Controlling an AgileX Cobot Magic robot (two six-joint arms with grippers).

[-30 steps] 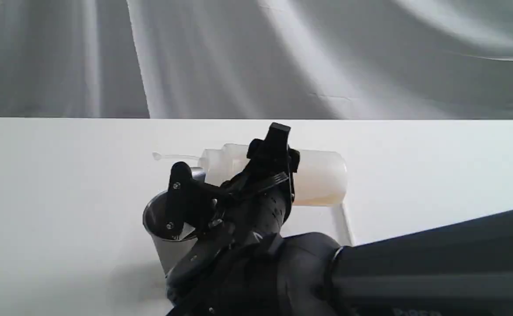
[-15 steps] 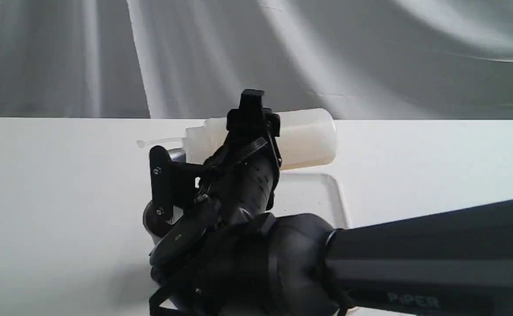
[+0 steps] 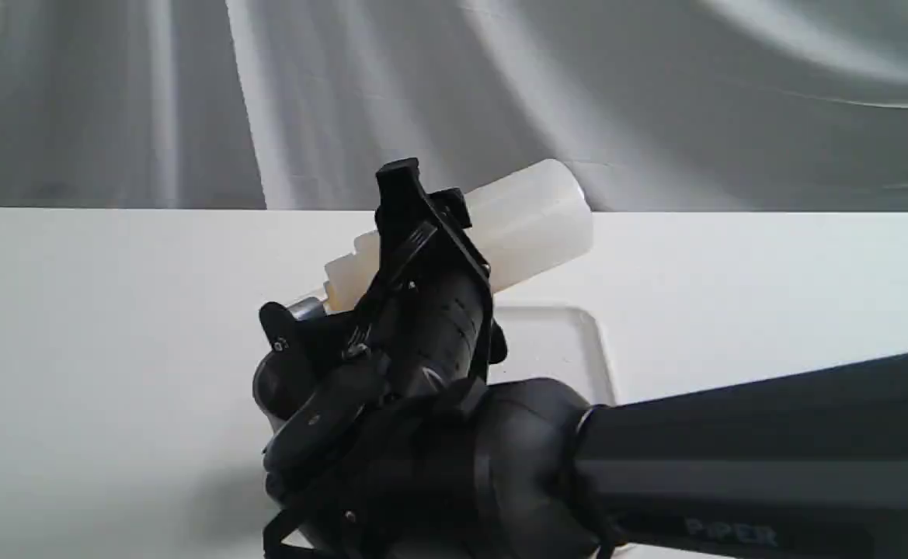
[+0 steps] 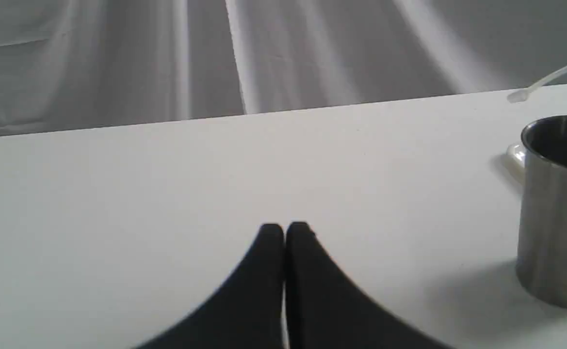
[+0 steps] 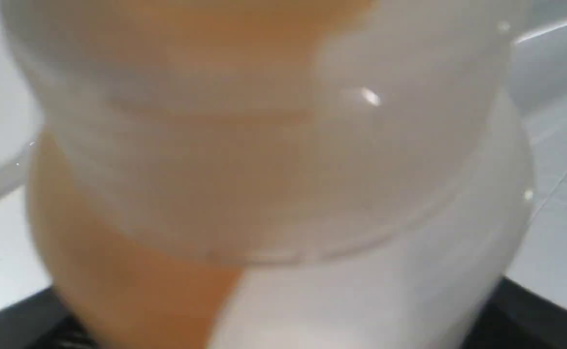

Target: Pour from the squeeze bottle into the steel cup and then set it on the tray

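My right gripper (image 3: 427, 231) is shut on the squeeze bottle (image 3: 533, 208), which it holds above the table. The bottle is tilted, its base up to the right and its neck down to the left, over the steel cup (image 3: 305, 309). The arm hides the nozzle tip and most of the cup. The right wrist view is filled by the bottle (image 5: 361, 194) with amber liquid (image 5: 118, 252) inside. The white tray (image 3: 558, 341) lies right of the cup, under the bottle. In the left wrist view my left gripper (image 4: 284, 230) is shut on nothing, well above the table, left of the cup (image 4: 555, 213). The cap strap (image 4: 545, 80) hangs above the cup.
A white table (image 3: 96, 310) stretches left and right of the cup, with a grey draped cloth (image 3: 422, 93) behind it. My right arm's dark forearm (image 3: 772, 466) fills the lower right of the exterior view.
My right gripper has raised the bottle and rotated it from lying level to neck-down over the cup. The tray is now uncovered beneath it.
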